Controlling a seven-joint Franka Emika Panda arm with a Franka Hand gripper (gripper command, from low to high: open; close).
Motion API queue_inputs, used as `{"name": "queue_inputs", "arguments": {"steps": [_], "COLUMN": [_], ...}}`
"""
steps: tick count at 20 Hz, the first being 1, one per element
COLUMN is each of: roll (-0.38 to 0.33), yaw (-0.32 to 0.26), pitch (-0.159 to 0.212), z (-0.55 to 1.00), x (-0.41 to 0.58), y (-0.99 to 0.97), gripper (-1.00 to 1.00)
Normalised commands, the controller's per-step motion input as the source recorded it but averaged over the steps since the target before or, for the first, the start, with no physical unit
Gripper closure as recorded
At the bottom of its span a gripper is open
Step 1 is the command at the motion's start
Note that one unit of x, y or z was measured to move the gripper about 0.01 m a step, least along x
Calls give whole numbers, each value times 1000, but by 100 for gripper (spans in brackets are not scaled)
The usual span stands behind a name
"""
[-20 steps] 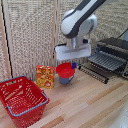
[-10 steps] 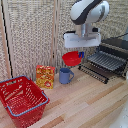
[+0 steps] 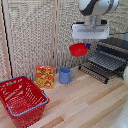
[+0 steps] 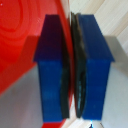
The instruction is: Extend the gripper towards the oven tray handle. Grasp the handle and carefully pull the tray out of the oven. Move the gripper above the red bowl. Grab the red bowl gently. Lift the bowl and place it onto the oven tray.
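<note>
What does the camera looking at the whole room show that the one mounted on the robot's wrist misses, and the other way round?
Only the exterior view shows the setting: the oven with its tray pulled out, the blue mug, an orange box, the red mesh basket, and the wooden table.

Only the wrist view shows the grip close up: the blue fingers pinching the bowl's thin rim between dark pads.

Both show the red bowl held in the jaws of the gripper, lifted above the table.
</note>
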Motion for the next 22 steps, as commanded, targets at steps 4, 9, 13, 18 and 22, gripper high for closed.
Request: {"name": "queue_inputs", "arguments": {"steps": [4, 9, 13, 18, 22], "roll": [0, 0, 0, 4, 13], "yaw": [-157, -139, -120, -87, -61], "pitch": [-1, 0, -33, -73, -40], "z": [250, 185, 64, -14, -136], "x": [44, 8, 20, 111, 171], "y": [-744, -809, -859, -923, -966], "gripper": [100, 100, 100, 100, 100]}}
